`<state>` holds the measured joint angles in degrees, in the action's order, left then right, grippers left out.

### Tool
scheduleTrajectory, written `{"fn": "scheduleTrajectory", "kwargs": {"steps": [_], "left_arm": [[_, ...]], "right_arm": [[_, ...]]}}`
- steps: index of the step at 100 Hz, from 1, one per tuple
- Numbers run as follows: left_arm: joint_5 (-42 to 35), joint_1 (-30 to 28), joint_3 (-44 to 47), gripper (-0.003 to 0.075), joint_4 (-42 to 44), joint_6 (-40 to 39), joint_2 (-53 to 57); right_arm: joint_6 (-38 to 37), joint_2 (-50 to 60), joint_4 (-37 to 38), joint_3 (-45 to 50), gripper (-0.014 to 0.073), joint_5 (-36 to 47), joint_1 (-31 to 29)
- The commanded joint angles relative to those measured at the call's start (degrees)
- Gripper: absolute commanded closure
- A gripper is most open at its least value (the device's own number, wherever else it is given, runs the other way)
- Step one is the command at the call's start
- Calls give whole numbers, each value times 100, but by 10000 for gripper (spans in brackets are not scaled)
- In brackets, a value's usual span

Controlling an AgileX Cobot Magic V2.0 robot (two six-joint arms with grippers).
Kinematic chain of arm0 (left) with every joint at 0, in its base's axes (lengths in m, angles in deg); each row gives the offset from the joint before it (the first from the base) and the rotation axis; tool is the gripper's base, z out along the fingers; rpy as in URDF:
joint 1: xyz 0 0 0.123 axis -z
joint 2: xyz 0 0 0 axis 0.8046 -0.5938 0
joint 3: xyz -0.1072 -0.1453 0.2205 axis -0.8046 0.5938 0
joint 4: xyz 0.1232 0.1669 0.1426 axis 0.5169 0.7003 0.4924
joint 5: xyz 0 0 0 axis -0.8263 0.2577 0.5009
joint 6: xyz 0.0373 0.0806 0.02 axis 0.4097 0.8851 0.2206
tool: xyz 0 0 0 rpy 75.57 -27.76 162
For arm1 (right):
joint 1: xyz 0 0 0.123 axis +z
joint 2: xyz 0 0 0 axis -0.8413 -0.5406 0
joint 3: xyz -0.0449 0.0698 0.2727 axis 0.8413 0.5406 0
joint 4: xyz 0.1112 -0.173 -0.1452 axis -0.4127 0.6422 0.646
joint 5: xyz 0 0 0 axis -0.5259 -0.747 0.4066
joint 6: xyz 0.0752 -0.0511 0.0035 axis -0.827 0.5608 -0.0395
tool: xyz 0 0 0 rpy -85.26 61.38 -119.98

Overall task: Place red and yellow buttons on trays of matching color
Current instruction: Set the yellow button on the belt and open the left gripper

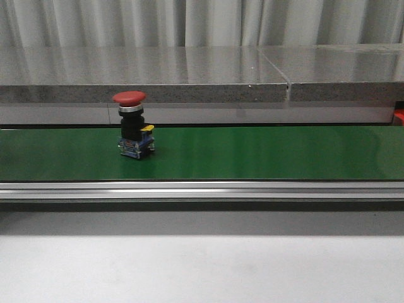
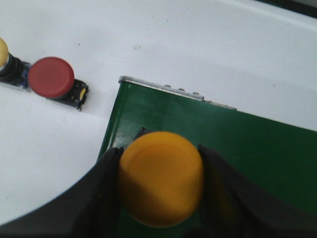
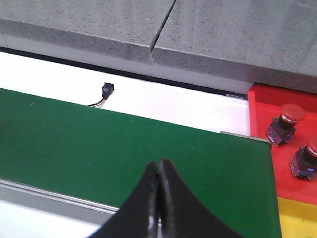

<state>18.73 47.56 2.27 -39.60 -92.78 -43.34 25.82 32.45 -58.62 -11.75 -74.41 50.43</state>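
My left gripper [image 2: 159, 173] is shut on a yellow button [image 2: 161, 178], held over the end of the green belt [image 2: 247, 148]. A red button [image 2: 52, 78] lies on the white surface beside that belt end, with the edge of another yellow button [image 2: 3, 53] next to it. In the front view one red button [image 1: 132, 129] stands upright on the belt [image 1: 252, 151], left of centre. My right gripper [image 3: 159, 166] is shut on nothing above the belt [image 3: 99, 139]. Beside the belt's end sits a red tray [image 3: 267, 106] holding two red buttons [image 3: 285, 121] [image 3: 307, 158], with a yellow tray [image 3: 297, 218] next to it.
A grey stone ledge [image 1: 189, 76] runs behind the belt. An aluminium rail [image 1: 202, 189] borders the belt's front edge. A small black connector with wires [image 3: 106, 90] lies on the white surface behind the belt.
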Motion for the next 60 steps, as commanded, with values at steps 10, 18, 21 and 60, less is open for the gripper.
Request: {"fn": "scheduleTrajectory", "kwargs": {"steps": [10, 18, 21, 60], "left_arm": [[-512, 36, 132, 739, -105, 64, 222], [-664, 36, 210, 739, -105, 159, 210], [-719, 36, 251, 739, -105, 159, 199], [-757, 36, 305, 624, -261, 170, -174]], "right_arm": [[56, 9, -141, -144, 661, 366, -9], [56, 9, -141, -144, 661, 366, -9], [56, 9, -141, -144, 661, 366, -9], [56, 9, -141, -144, 661, 366, -9]]}}
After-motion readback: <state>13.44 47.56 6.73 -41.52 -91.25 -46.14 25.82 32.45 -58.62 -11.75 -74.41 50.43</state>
